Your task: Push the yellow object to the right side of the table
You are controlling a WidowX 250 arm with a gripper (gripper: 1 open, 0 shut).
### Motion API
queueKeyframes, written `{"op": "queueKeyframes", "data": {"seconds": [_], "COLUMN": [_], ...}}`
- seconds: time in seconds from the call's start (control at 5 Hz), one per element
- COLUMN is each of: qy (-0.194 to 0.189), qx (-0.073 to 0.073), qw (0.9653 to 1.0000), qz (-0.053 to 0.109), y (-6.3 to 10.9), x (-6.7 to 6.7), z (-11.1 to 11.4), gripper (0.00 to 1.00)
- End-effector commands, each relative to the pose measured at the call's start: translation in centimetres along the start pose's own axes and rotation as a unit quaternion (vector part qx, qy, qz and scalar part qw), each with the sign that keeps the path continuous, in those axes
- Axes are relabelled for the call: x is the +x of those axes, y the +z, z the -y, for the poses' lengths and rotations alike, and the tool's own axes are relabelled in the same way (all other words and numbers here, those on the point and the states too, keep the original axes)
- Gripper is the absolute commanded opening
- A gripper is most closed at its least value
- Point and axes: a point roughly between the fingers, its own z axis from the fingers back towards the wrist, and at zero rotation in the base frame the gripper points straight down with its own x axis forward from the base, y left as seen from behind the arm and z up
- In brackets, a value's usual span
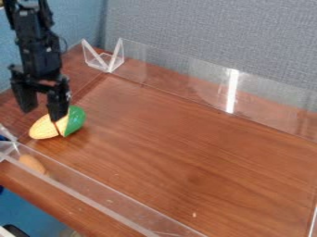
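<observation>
Camera view, the only one I have: the yellow object (57, 125) lies at the far left of the table (186, 157), close to the near-left acrylic wall (74, 190), so I judge the push hardly begun. My gripper (41, 105) hangs just above and left of it, jaws spread wide, holding nothing; I cannot tell if a finger touches it. Rightward the wood lies bare all the way to the right wall (312, 208). The back wall (198, 79) is well apart from the path.
</observation>
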Motion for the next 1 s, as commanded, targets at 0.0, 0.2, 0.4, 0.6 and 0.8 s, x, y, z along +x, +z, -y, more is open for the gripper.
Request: {"op": "queueKeyframes", "data": {"seconds": [0.0,0.2,0.4,0.6,0.8], "qy": [0.027,0.043,0.058,0.051,0.062], "qx": [0.012,0.01,0.007,0.006,0.005], "qw": [0.9994,0.9988,0.998,0.9982,0.9972], "qz": [0.019,0.02,0.024,0.033,0.042], "y": [-0.1,-0.5,-0.4,0.1,0.5], "x": [-0.9,-0.6,-0.5,-0.8,-1.5], "z": [0.1,-0.8,-1.3,-0.5,-0.3], "gripper": [1.0,0.0,0.0,0.0,0.0]}}
